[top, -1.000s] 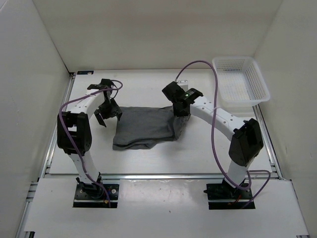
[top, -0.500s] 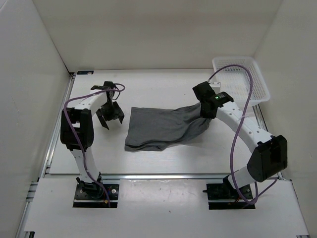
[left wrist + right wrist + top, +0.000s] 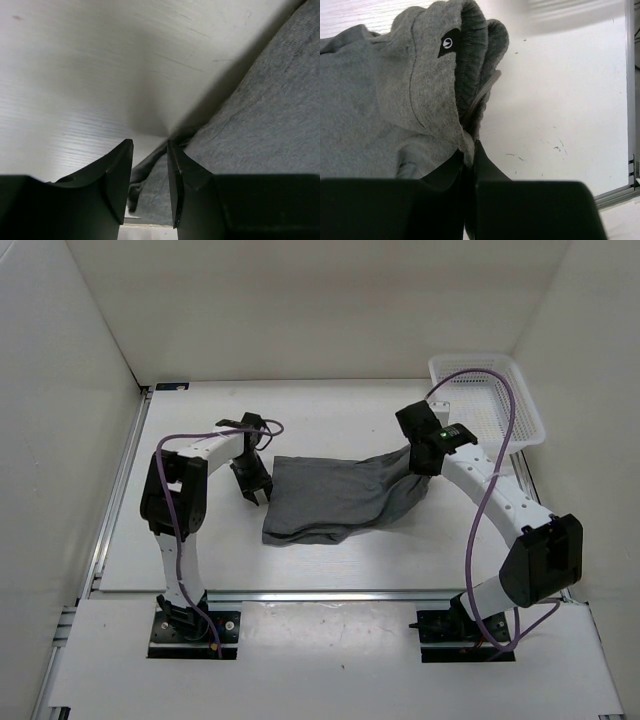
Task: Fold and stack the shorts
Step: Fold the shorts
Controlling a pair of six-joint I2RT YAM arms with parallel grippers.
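**Shorts dragged right; left gripper closes in on the hem corner**

Since a second ago the right gripper (image 3: 424, 464) has travelled to the right, toward the white mesh basket (image 3: 487, 400), pulling the shorts (image 3: 330, 500) with it. The cloth's left edge now sits further right on the table (image 3: 330, 420) than before. The left gripper (image 3: 256, 488) has followed in the same direction. It used to hang splayed wide and apart from the cloth, and it now stands right at the left edge with its jaws drawn much closer together.

The shorts lie near the middle of the table with their long axis running left to right. The leg hems point left and rest flat. The waistband end points right and slightly away from the arm bases, and it is raised off the surface and bunched where it is held.

In the right wrist view the right gripper (image 3: 468, 150) is clenched on the gathered grey fabric just below the waistband (image 3: 475, 30). A small black label (image 3: 449, 43) and a drawstring (image 3: 482, 95) show in the folds, and the rest of the shorts (image 3: 365, 100) spreads to the left.

In the left wrist view the left gripper (image 3: 150, 150) has only a slim gap between its fingers (image 3: 117, 180). A dark corner of the shorts (image 3: 270, 115) sits in that gap. Whether the cloth is actually pinched cannot be told.
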